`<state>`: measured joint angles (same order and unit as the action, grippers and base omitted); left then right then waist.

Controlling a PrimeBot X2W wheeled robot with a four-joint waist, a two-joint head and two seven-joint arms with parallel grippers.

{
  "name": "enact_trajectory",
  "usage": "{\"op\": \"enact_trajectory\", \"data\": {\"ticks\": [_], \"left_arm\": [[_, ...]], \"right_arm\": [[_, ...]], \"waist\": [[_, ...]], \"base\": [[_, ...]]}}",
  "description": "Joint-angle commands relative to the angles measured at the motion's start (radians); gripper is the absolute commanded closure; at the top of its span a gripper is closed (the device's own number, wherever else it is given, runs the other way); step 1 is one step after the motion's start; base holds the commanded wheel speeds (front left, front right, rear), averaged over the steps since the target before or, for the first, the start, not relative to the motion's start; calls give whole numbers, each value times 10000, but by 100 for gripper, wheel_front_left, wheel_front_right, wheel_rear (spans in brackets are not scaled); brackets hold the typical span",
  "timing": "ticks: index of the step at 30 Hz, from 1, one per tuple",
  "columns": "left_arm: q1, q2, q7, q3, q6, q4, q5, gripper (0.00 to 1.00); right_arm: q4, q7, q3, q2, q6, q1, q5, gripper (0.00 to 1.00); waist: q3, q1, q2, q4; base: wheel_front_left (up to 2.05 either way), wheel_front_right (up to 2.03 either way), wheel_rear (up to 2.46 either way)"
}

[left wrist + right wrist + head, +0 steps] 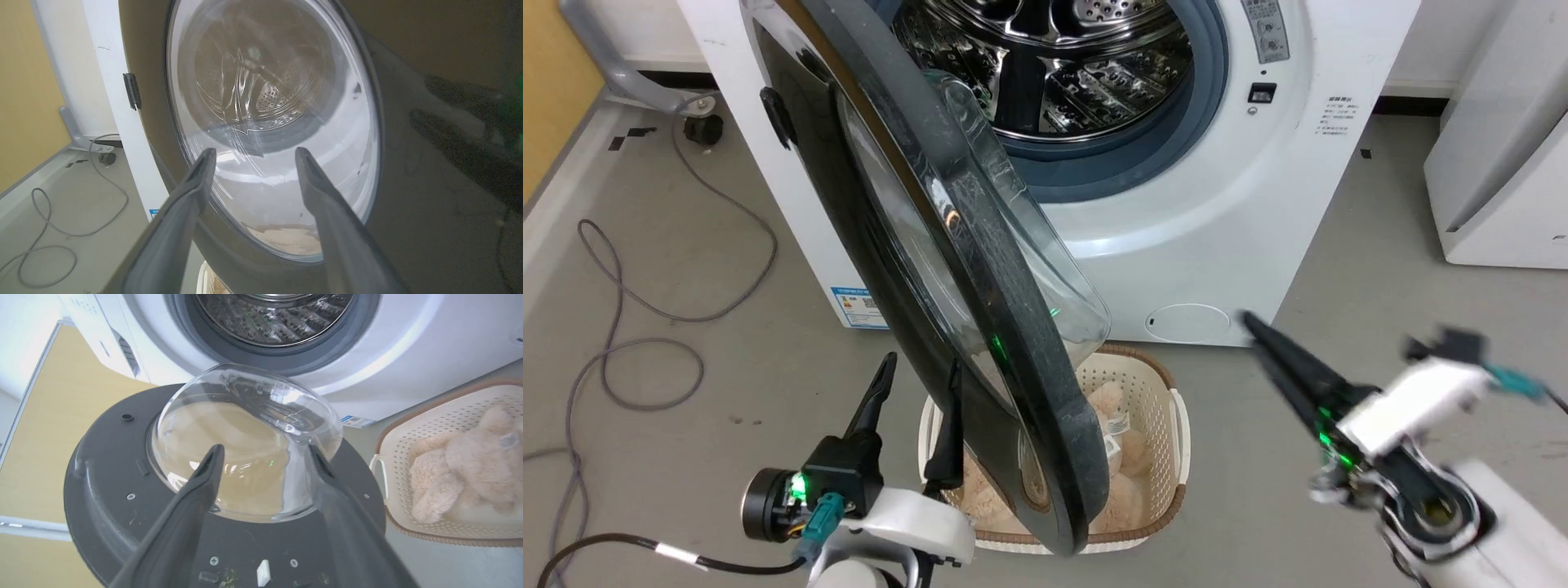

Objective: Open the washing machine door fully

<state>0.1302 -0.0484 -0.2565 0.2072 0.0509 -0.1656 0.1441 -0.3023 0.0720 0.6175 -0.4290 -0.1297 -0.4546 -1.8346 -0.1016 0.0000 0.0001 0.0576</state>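
Note:
The washing machine door [980, 269] stands swung out about halfway from the white washing machine [1217, 204], its rim edge-on to the head view. My left gripper [917, 380] is open at the door's glossy outer face, low on it. In the left wrist view its fingertips [254, 152] point at the glass window [269, 102]; whether they touch it I cannot tell. My right gripper [1258, 331] hangs right of the door, apart from it and blurred. In the right wrist view it [264, 450] is open, facing the door's grey inner side [106, 457] and bulging glass bowl [245, 416].
A cream basket [1156, 408] holding a beige plush toy [1112, 400] sits on the floor under the door's lower edge. The steel drum [1078, 57] is exposed. Grey cables [613, 327] loop on the floor at left. Another white appliance [1503, 163] stands at right.

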Motion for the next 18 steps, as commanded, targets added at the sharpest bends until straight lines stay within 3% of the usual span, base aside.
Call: {"op": "enact_trajectory", "data": {"ticks": [1,6,9,10,14,18], "left_arm": [[-117,-18,-53,-73,34,-22,40,0],[-310,-18,-53,-255,21,-50,2,0],[-455,-18,-53,-391,-7,-64,-39,0],[-500,-18,-53,-432,-17,-71,-56,0],[-595,-18,-53,-548,-95,-110,-105,0],[-598,-18,-53,-645,-177,-157,-156,0]], "right_arm": [[-85,-342,-117,-67,-10,308,155,0],[-874,-2891,-559,-159,-10,1504,1300,0],[-1551,-3309,-1110,-50,-10,1938,2325,0],[-1764,-3323,-1712,80,-10,2035,2808,0],[-1926,-3333,-4607,868,-10,2581,6399,0],[-570,-3335,-6835,2345,-10,3368,9817,0]], "waist": [[22,0,-1,-9],[206,0,-1,-68],[305,0,-1,-150],[330,0,-1,-179],[376,0,-1,-249],[366,0,-1,-295]], "base": [[0,0,0],[0,0,0],[0,0,0],[0,0,0],[0,0,0],[0,0,0]]}}
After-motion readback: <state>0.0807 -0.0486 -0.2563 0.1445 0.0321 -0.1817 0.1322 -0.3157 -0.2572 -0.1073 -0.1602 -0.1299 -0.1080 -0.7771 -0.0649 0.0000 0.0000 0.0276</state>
